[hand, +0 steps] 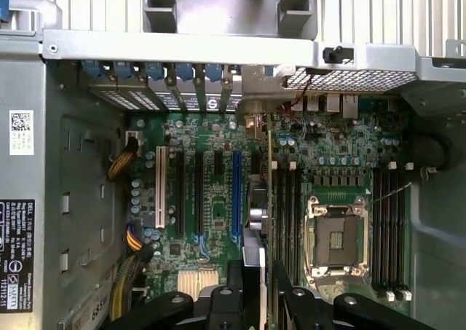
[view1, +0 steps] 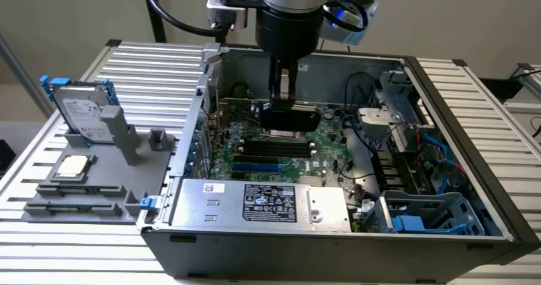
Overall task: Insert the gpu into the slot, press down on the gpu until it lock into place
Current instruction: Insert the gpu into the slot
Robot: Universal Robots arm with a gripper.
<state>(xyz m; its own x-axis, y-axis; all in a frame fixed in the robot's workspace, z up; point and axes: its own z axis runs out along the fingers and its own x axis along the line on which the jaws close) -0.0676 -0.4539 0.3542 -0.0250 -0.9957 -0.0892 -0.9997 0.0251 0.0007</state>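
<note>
My gripper [view1: 285, 100] hangs inside the open computer case, shut on the gpu [view1: 292, 116], a flat black card held above the motherboard near the case's back wall. In the wrist view the gpu [hand: 268, 199] appears edge-on as a thin line running away from the gripper [hand: 263, 290]. The slot [hand: 236, 195] is a long bright-blue strip lying parallel to the card's edge and a little to one side of it. In the exterior view the slot [view1: 256, 168] sits on the board nearer the power supply than the card, with clear height between them.
A silver labelled power-supply box [view1: 253, 202] fills the case's near side. Black memory strips [hand: 285, 213] and a bare CPU socket [hand: 336, 235] flank the card. Yellow cables [hand: 122, 161] run beside a white connector [hand: 160, 186]. A grey holder with a hard drive [view1: 80, 111] stands outside the case.
</note>
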